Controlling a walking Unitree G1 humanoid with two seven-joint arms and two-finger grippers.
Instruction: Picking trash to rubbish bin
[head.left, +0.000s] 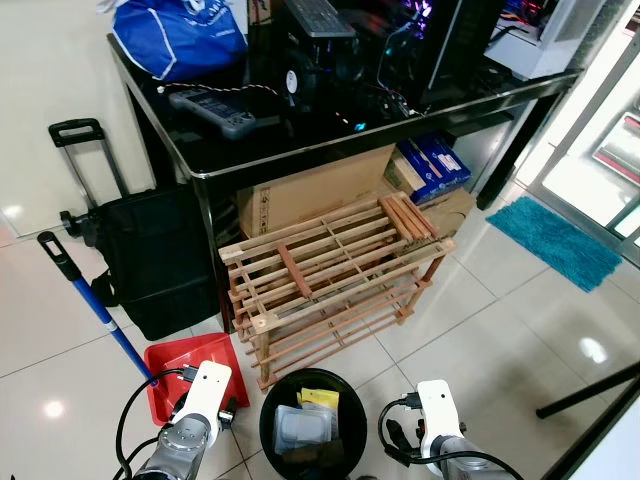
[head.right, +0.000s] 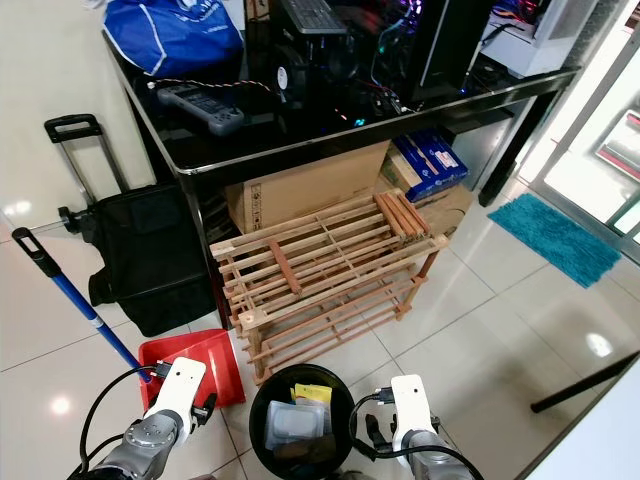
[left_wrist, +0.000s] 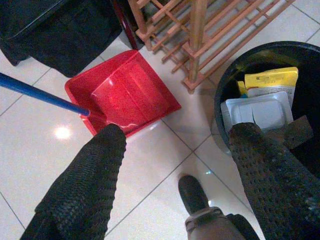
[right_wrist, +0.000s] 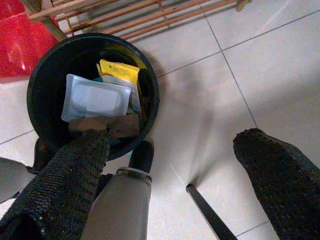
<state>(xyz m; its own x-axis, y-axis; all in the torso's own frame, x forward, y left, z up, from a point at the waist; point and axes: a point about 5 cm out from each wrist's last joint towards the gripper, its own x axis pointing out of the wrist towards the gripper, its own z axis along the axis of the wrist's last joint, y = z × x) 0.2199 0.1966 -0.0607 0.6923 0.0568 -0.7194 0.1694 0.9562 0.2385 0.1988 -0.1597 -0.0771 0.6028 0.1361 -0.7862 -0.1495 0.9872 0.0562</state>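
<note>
right, i'm standing over the rubbish bin (head.left: 312, 425), a black round tub on the tiled floor (head.left: 520, 330) between my two arms, just in front of the wooden rack (head.left: 335, 275). inside it i can see a clear plastic tray (right_wrist: 94, 99), a yellow packet (right_wrist: 119, 73) and some brown scraps underneath, so the trash looks to be in where it belongs.

my left gripper (left_wrist: 180, 165) is spread wide and carrying nothing, hanging over bare tile between the red dustpan (left_wrist: 125, 92) and the bin's rim. my right gripper (right_wrist: 172, 160) is just as open and just as empty; one finger lies across the bin's near edge in its wrist view, the other out over clean floor. with both sets of fingers released right beside the tub, my guess is this is the moment just after a drop, or a check that nothing missed.

the dustpan lies flat on the floor with its blue handle (head.left: 90, 300) angling up and away to my left, mouth pointing roughly toward the bin, handy for sweeping later. behind it a black trolley bag (head.left: 150, 260) stands against the leg of the dark counter (head.left: 300, 140), with cardboard boxes (head.left: 320, 190) tucked under the counter behind the rack.

i see no loose litter on the tiles close by, so next i'd judge i need to look further out for more.
</note>
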